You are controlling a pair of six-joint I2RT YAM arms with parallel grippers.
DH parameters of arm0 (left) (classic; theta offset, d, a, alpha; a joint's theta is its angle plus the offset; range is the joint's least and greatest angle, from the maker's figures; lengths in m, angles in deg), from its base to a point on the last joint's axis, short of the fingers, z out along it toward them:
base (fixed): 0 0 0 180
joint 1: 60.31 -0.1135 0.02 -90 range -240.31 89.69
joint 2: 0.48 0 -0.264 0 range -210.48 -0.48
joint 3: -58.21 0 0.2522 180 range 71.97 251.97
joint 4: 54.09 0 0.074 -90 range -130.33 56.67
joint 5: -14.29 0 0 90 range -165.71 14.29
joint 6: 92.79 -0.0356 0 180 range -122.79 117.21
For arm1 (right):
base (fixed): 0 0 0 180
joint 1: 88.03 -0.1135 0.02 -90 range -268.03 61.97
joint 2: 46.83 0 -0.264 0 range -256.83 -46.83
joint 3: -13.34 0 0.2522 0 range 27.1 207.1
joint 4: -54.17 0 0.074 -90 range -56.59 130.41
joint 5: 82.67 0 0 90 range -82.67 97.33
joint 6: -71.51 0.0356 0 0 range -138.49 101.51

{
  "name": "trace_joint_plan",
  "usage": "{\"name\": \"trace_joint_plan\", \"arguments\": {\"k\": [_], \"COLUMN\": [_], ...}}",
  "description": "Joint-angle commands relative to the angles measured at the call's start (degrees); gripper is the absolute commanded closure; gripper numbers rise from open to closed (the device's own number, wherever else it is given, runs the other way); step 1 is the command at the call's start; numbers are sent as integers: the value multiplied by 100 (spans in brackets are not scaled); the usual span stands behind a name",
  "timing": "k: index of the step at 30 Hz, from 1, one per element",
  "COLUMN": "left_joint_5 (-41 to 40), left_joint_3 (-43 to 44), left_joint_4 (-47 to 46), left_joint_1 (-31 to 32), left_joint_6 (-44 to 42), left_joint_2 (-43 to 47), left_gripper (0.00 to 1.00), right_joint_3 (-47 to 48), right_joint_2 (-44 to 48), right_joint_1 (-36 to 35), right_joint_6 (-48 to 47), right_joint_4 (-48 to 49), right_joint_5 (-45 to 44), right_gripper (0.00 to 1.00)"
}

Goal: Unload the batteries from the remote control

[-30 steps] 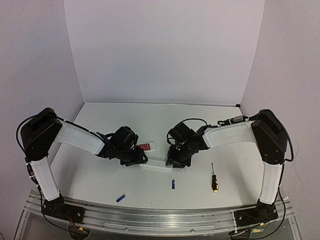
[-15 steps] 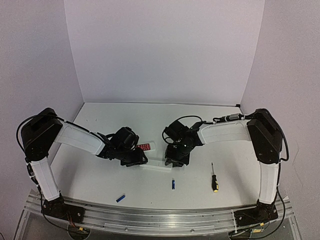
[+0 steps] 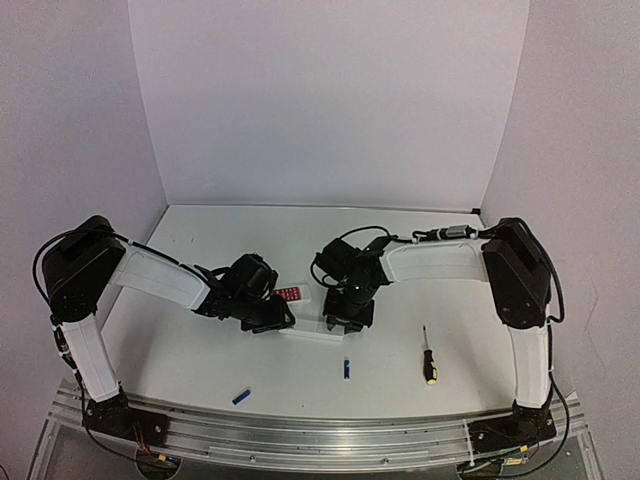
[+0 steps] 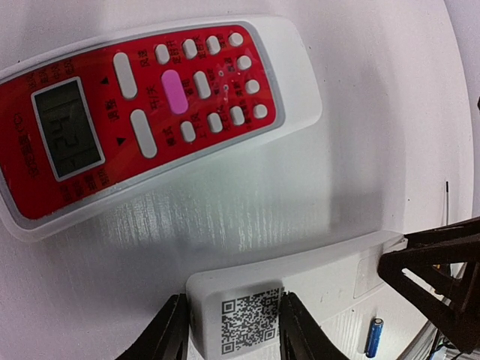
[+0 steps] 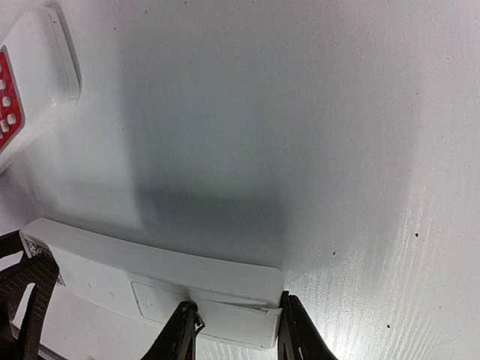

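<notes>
I hold the remote control [image 4: 315, 274] by both ends.
The left fingers [image 4: 171, 337], right fingers [image 5: 180, 337] clamp its narrow edges; seemingly light, stiff, slippery.

In the top view both ends of the remote control [image 3: 310, 333] are covered by the left gripper [image 3: 277, 319] and the right gripper [image 3: 340, 322], while the red remote [image 5: 30, 75] is cut off by the right wrist view's edge.

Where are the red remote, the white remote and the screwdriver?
red remote [image 4: 150, 112]: left wrist view, on its button face.
white remote [image 4: 251, 322]: left wrist view, on its QR sticker.
screwdriver [image 3: 431, 371]: top external view, on its handle.
</notes>
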Motion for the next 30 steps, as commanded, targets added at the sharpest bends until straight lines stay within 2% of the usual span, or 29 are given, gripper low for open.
{"name": "trace_joint_plan", "arguments": {"k": [1,9,12,19,25,30], "left_joint_5": [602,809,853,676,777,713], "left_joint_3": [-175,-210,-244,-236,-238,-211], "left_joint_4": [373,131,49,185,191,273], "left_joint_1": [189,189,200,209,210,207], "left_joint_6": [-66,10,54,128,111,115], "left_joint_2": [-398,-487,-492,-511,-612,-580], "left_gripper": [60,63,63,65,65,66], "right_joint_3": [251,483,298,34,-268,-488], "right_joint_2": [-928,-1366,-1349,-1516,-1562,-1428], "right_joint_1": [-689,-834,-834,-859,-860,-861], "right_joint_6": [-482,-450,-370,251,517,479], "right_joint_4": [1597,1944,2321,2974,3405,3656], "right_joint_5": [478,804,751,380,411,430], "right_gripper": [68,67,69,80,83,81]}}
